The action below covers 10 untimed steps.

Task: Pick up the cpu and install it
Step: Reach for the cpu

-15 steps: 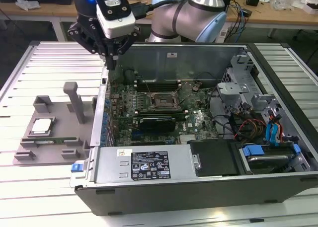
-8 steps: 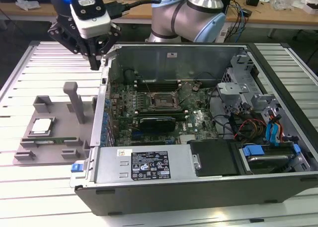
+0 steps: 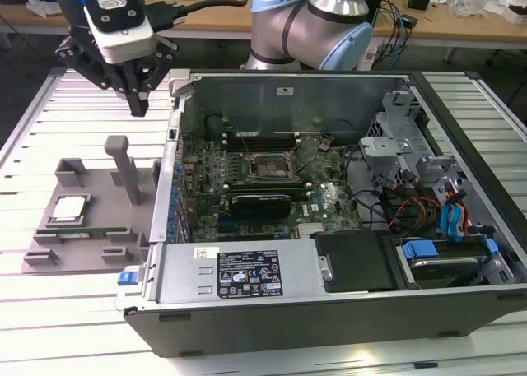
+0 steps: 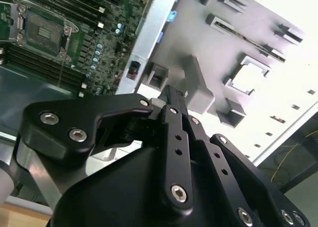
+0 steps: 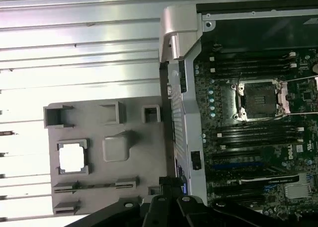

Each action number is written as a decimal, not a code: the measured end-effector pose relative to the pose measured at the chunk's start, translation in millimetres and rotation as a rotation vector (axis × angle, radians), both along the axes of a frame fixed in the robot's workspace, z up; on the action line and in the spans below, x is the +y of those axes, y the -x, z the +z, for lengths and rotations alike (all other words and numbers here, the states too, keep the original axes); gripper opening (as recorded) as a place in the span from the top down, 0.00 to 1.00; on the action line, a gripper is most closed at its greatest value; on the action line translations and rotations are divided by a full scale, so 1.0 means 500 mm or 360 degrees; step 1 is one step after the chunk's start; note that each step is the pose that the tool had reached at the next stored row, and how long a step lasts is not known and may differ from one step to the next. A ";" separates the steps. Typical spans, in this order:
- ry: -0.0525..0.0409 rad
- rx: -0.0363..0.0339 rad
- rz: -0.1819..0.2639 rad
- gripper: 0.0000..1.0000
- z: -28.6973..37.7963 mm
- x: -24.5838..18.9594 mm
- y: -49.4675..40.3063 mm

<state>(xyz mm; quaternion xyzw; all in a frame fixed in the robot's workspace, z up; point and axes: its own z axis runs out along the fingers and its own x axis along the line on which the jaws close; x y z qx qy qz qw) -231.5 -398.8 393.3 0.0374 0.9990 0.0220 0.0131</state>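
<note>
The cpu (image 3: 69, 207) is a small square chip with a shiny metal top. It lies flat in a recess of the grey holder block (image 3: 107, 191) at the exterior view's left, beside the open computer case. It looks bright white in both wrist views (image 4: 251, 78) (image 5: 72, 156). My gripper (image 3: 138, 104) hangs well above the holder's far edge, shut with nothing between its fingers (image 4: 171, 100). The cpu socket (image 3: 268, 167) on the motherboard stands open and bare, and it shows in both wrist views (image 4: 42, 33) (image 5: 259, 99).
A long green memory stick (image 3: 82, 230) lies in the holder in front of the cpu. A grey upright post (image 3: 125, 169) rises from the holder. The case's metal side wall (image 3: 174, 158) separates the holder from the motherboard. Drive cages and cables (image 3: 428, 203) fill the case's right side.
</note>
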 end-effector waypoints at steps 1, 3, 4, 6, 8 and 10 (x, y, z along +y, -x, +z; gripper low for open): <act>0.0000 0.0000 0.0000 0.89 0.000 0.0000 0.004; 0.0000 0.0000 0.0000 0.89 0.000 0.0000 0.013; 0.0000 0.0000 0.0000 0.89 0.000 0.0000 0.019; 0.0000 0.0000 0.0000 0.89 0.000 -0.0001 0.037; 0.0000 0.0000 0.0000 0.89 0.000 0.0000 0.051; 0.0000 -0.0001 0.0000 0.89 0.000 0.0000 0.065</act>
